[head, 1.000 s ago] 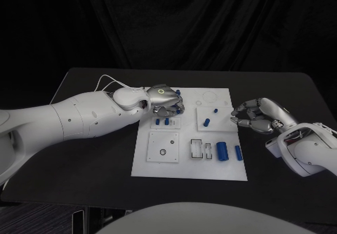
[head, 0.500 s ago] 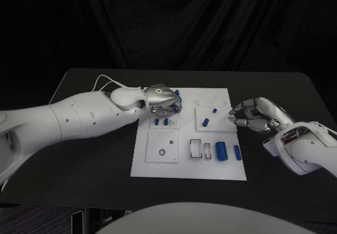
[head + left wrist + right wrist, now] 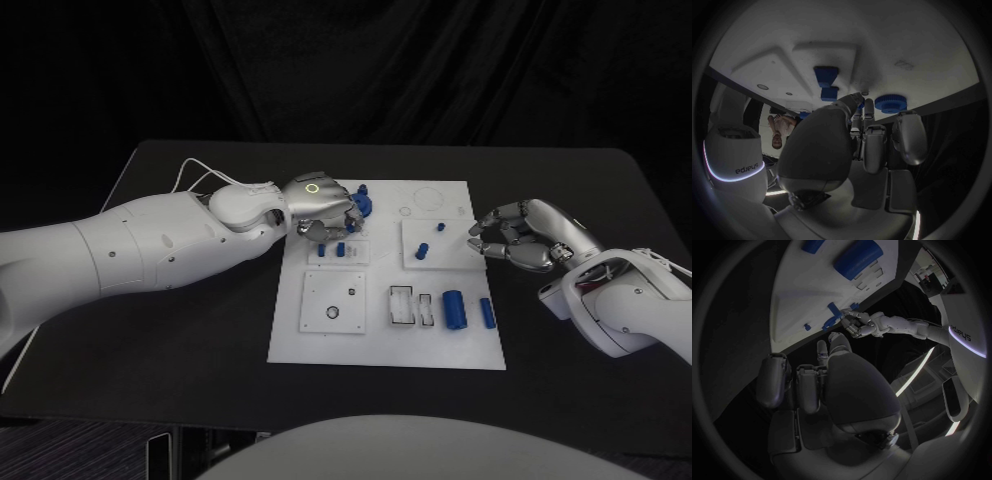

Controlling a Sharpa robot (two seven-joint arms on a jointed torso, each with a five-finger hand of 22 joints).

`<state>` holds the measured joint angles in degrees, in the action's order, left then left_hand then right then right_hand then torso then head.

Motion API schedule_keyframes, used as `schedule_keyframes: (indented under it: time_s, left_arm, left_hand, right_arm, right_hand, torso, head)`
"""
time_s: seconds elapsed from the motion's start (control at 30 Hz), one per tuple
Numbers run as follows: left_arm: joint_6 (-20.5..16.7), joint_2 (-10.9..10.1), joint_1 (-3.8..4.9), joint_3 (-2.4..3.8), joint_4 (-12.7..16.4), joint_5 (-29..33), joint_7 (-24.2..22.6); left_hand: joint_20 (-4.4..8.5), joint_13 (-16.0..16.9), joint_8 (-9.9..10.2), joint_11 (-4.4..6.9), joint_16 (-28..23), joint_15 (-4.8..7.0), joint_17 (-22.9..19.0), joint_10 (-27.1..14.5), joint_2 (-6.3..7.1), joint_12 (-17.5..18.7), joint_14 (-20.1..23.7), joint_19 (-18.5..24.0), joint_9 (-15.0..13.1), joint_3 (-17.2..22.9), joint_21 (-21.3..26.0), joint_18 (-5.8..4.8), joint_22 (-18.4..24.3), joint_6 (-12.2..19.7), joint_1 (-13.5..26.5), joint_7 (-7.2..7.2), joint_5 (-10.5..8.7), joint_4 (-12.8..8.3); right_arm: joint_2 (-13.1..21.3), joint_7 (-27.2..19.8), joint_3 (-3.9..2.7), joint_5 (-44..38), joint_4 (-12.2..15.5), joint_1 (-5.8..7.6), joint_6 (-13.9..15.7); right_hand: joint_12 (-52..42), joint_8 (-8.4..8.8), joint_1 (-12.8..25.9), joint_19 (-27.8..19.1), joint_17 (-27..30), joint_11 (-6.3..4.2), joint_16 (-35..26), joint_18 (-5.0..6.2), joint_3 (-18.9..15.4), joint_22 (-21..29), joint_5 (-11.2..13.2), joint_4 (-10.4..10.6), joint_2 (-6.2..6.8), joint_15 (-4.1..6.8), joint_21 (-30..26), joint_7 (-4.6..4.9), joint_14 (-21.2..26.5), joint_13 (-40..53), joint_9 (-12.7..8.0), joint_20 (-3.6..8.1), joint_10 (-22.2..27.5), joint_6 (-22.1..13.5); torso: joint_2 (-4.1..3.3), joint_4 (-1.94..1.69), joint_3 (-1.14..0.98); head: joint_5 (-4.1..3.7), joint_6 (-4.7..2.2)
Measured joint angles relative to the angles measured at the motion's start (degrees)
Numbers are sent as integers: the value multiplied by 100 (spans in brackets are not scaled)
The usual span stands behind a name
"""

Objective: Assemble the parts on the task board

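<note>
1. On the black counter [image 3: 188, 330], seen from the head camera, the white task board [image 3: 382, 345] lies at the centre, long side running from 12 to 6 o'clock.
2. Toward 11 o'clock on the board, the left hand [image 3: 325, 208] hovers with its fingers curled down over a small inset plate; two small blue parts [image 3: 338, 250] lie on that plate just below the fingers, and a blue gear-like part [image 3: 361, 203] sits at the fingertips. From this view I cannot tell whether the hand grips it.
3. At 3 o'clock, just off the board's edge, the right hand [image 3: 522, 236] hangs with its fingers curled in and nothing visible in them.
4. Toward 5 o'clock on the board lie a blue cylinder [image 3: 456, 309] and a thinner blue pin [image 3: 489, 313], side by side and apart.
5. From the left wrist camera, the left hand [image 3: 857, 150] reaches toward the board; its fingertips [image 3: 859, 100] are close to a round blue toothed part [image 3: 891, 103] and square blue blocks [image 3: 825, 76], but contact is unclear.
6. From the right wrist camera, the right hand [image 3: 823, 380] has its fingers bent, holding nothing; a blue cylinder [image 3: 857, 258] lies on the board beyond.
</note>
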<state>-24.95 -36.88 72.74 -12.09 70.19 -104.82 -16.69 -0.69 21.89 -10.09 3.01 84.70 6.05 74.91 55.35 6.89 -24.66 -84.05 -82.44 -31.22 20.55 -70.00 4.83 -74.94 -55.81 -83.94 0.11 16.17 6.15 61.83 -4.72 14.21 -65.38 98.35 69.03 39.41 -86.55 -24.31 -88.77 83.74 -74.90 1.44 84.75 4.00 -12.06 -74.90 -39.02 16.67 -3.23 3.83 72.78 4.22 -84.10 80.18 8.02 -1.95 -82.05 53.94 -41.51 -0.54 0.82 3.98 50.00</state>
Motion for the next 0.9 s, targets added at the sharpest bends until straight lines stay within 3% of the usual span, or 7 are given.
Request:
schedule_keyframes:
  time_s: [0.13,0.43,0.7,0.9]
  left_arm:
    - [-100,-196,41,-1,182,-2,38]
    - [-204,-604,182,3,572,-2,157]
    - [-174,-752,193,-1,689,-4,227]
    - [-42,-722,193,-3,616,-4,251]
  left_hand:
    - [20,-79,2,-8,0,0,0,67,24,139,0,20,-18,37,0,0,0,-43,80,17,-108,8]
    - [20,-123,7,-25,-28,0,0,88,47,232,0,20,-35,67,60,1,1,-51,103,9,-153,9]
    - [20,-188,47,-16,-28,-1,0,118,45,349,0,20,-35,91,83,0,1,-50,151,9,-225,33]
    - [12,-286,78,-18,-50,-1,0,121,75,521,0,56,-35,116,133,0,1,-50,195,9,-382,58]
  right_arm:
    - [-29,8,0,0,-24,-4,-1]
    - [-103,28,0,1,-73,-23,-4]
    - [-145,56,1,3,-108,-64,-22]
    - [-175,70,1,3,-128,-79,-40]
  right_hand:
    - [0,0,-8,0,0,0,0,0,0,0,0,0,8,-1,0,0,0,0,0,0,0,0]
    - [0,0,-8,0,0,0,0,0,15,-5,0,-16,8,-3,0,0,1,0,0,0,0,0]
    - [0,0,-8,0,0,0,0,0,15,-4,0,-16,8,-9,0,0,-2,0,1,0,0,0]
    - [0,0,-14,0,0,0,0,0,15,-3,0,-16,15,-2,0,0,19,0,1,0,0,0]
  torso:
    - [-3,-1,-1]
    - [-2,-14,-2]
    - [18,-41,-8]
    - [39,-60,-9]
  head:
    - [-54,0]
    - [-53,0]
    - [-70,0]
    - [-74,0]
